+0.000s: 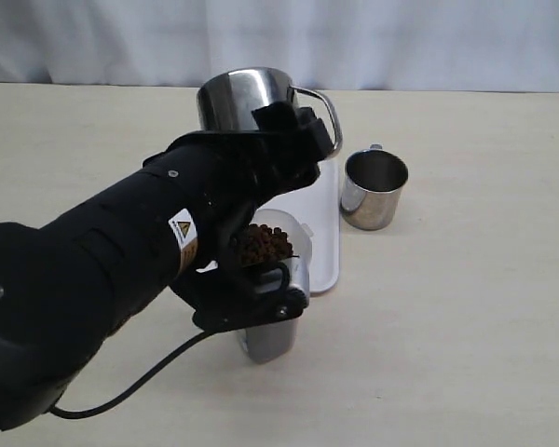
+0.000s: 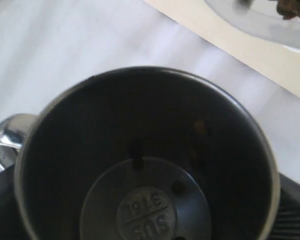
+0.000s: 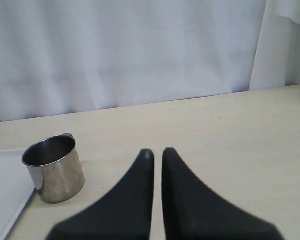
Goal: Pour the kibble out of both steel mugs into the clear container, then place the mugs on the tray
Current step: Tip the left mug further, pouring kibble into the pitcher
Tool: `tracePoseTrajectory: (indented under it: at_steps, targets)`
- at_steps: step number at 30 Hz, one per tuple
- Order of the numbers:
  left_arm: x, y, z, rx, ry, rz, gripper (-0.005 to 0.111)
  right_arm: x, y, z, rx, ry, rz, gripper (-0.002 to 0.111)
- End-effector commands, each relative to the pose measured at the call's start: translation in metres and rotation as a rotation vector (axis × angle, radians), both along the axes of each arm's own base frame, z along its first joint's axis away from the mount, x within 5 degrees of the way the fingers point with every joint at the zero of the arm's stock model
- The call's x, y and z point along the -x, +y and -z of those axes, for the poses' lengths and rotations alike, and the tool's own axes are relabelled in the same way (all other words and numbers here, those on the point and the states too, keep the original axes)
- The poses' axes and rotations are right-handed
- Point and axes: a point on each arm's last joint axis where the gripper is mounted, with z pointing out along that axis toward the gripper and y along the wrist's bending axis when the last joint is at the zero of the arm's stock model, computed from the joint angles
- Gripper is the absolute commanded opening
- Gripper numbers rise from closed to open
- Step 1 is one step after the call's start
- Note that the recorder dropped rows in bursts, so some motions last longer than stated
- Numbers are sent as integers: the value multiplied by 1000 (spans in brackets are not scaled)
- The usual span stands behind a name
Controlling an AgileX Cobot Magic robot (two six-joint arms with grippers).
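Saw the left arm filling the lower left of the exterior view, slanting up toward the middle, a black cable trailing under it on the pale tabletop. Found the left hand pinching the raised mug at its wall, well clear of the tabletop. Judged that mug tipped far over: base up, mouth turned back toward the wrist, looped handle jutting to the right. Looked down its mouth through the left wrist view and made out dark steel walls, a stamped bottom in plain sight, and a few dark specks too blurred to name. Placed the container below the raised mug in the exterior view, upright on the tabletop, its middle hidden by the arm. Noted the kibble lying brown below its rim. Made out the white tray lying flat just behind and right of the container, partly covered by the arm. Spotted the standing mug upright on the tabletop just beside the tray's right edge, not on it; could not tell its contents. Found the right hand in the right wrist view with fingers pressed nearly together, a thin slit between, gripping nothing, poised above the tabletop, the standing mug ahead and a white curtain beyond.
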Motion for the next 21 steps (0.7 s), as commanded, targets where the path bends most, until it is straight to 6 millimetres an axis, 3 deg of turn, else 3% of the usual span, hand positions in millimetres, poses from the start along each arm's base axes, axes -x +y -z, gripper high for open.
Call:
tracePoseTrajectory:
  at_steps: [1,6,12,21]
  targets:
    - [5,-3,-4,-72,-78,2,0,0,0,1,5,1,-3,5]
    - [1,-10,16,-190,-106,-28,0,0,0,1,5,1,-3,5]
    - [5,-12,15,-192,-124,-32,0,0,0,1,5,1,-3,5]
    - [30,-20,9,-188,-195,-18,0,0,0,1,5,1,-3,5]
